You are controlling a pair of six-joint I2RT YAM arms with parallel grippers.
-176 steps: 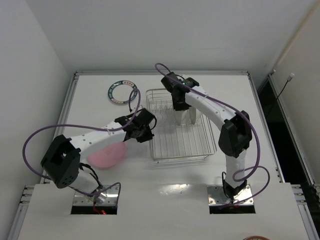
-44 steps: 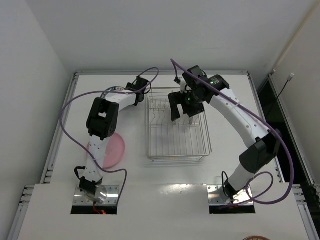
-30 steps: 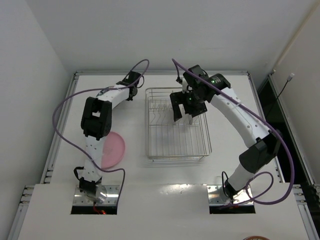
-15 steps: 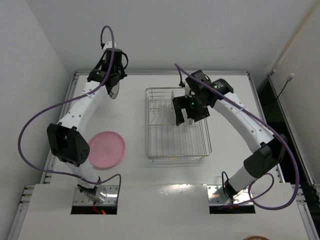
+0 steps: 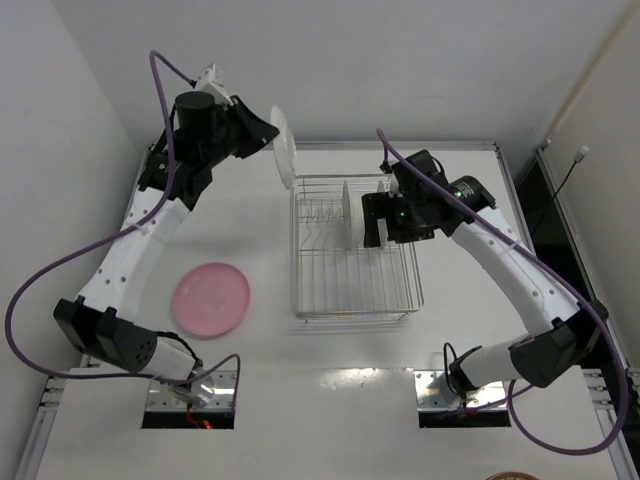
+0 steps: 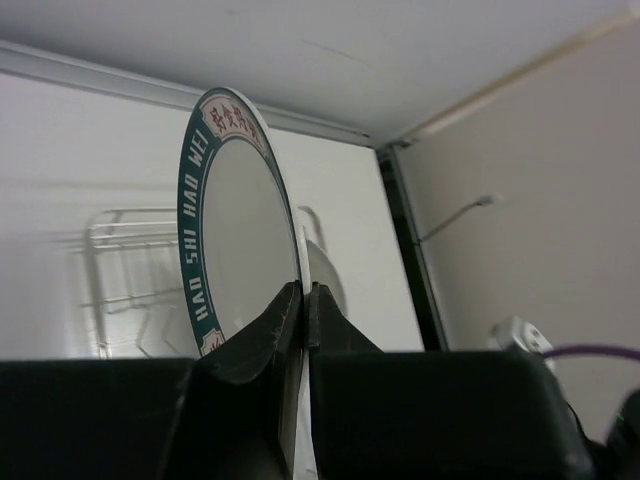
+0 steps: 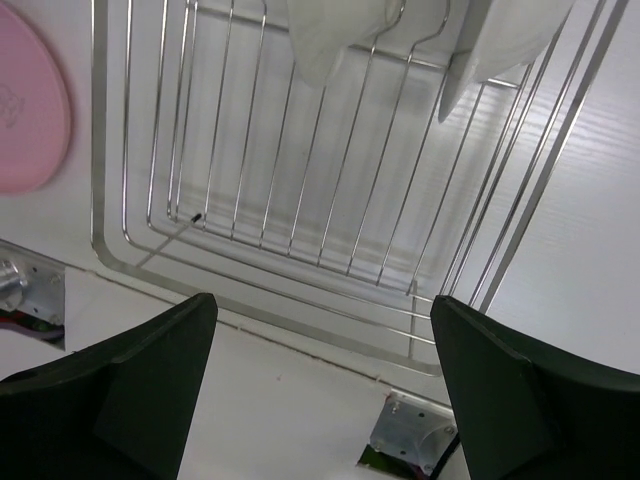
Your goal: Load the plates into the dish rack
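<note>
Patterned plate [image 6: 235, 250] held on edge in the left end effector [image 6: 303, 310], raised beside the far left corner of the dish rack [image 5: 357, 316].
Only the left wrist view shows the plate's dark lettered rim; the top view shows its white back. The right end effector [image 7: 325, 330] hangs over the rack, spread wide and empty, with two white plates [image 7: 340, 30] standing just ahead of it. A pink plate [image 5: 211, 299] lies flat on the bench [image 5: 250, 230], well below the left end effector.

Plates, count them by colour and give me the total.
Pink plate: 1
Blue-rimmed plate, in the left fingers: 1
White plates, in the rack: 2
Total: 4
</note>
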